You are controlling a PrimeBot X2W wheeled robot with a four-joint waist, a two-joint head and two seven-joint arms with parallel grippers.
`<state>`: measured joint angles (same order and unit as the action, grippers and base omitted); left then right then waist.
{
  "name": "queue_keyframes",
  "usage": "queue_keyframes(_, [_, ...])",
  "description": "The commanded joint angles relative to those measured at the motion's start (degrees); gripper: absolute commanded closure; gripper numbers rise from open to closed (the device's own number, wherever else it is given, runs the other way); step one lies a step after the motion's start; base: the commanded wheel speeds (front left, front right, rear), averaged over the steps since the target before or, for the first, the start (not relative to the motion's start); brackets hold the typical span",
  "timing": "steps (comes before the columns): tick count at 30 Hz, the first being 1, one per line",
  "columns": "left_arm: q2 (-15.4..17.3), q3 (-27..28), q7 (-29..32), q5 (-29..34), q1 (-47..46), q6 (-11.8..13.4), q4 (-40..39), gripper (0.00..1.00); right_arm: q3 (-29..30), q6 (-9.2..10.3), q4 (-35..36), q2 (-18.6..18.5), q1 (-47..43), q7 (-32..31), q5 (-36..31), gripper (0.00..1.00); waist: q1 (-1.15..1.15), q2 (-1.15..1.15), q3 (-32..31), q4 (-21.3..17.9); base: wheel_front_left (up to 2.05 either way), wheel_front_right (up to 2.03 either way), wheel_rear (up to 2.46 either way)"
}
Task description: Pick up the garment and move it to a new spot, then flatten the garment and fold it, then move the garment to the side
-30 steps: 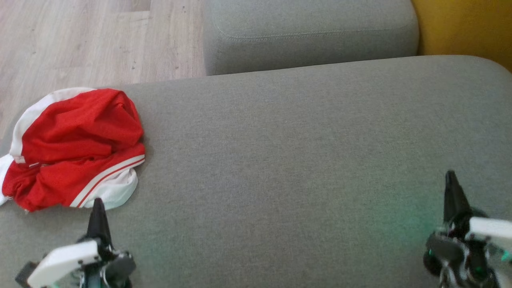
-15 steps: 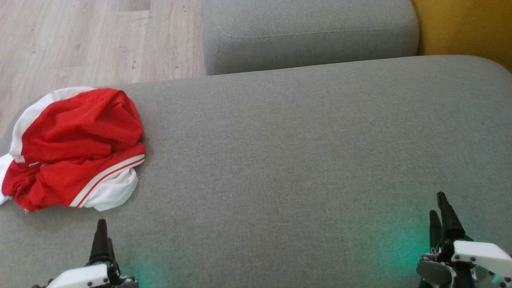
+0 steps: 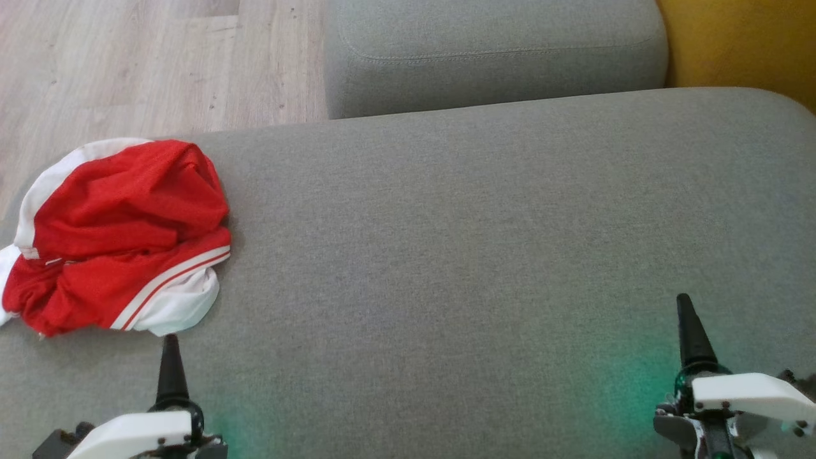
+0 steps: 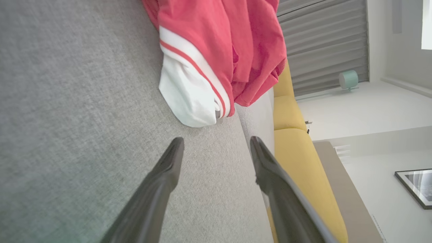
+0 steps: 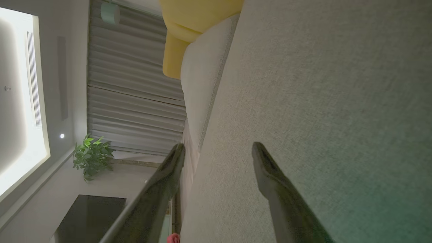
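Note:
A crumpled red garment (image 3: 121,236) with white trim and stripes lies bunched at the left end of the grey cushion (image 3: 459,255). My left gripper (image 3: 171,366) hovers just below the garment's white hem, apart from it. In the left wrist view the left gripper (image 4: 216,148) is open, its dark fingers spread with nothing between them, and the garment (image 4: 219,57) sits just ahead. My right gripper (image 3: 688,331) is at the lower right over bare cushion. In the right wrist view the right gripper (image 5: 217,152) is open and holds nothing.
A second grey cushion (image 3: 497,51) stands behind the main one. Yellow upholstery (image 3: 746,44) fills the far right corner. Wooden floor (image 3: 127,64) lies beyond the cushion's left and back edge, and the garment overhangs that left edge slightly.
Both grippers went from shut to open. Both first drew back toward the view's bottom edge and have since come a little forward. The garment has not moved.

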<state>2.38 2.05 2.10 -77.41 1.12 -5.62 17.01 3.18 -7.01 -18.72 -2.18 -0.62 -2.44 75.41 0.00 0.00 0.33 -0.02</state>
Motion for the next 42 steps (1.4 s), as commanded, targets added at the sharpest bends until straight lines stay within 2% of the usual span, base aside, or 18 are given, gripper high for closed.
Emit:
queue_keyframes(1, [0.26,0.12,-0.56,2.07,-2.09,0.05,-2.47,0.0,-0.85,-0.11,2.39,-0.28,2.98,0.81,-2.38,0.0,0.0,0.0,0.0,-0.02,0.0,0.0,0.0])
queue_keyframes(42, [0.36,-2.98,-7.45,31.03,-1.31,3.67,-9.51,0.0,-9.29,-0.26,4.68,-0.45,5.17,7.74,-34.81,0.0,0.0,0.0,-0.24,-0.46,0.0,0.0,0.0])
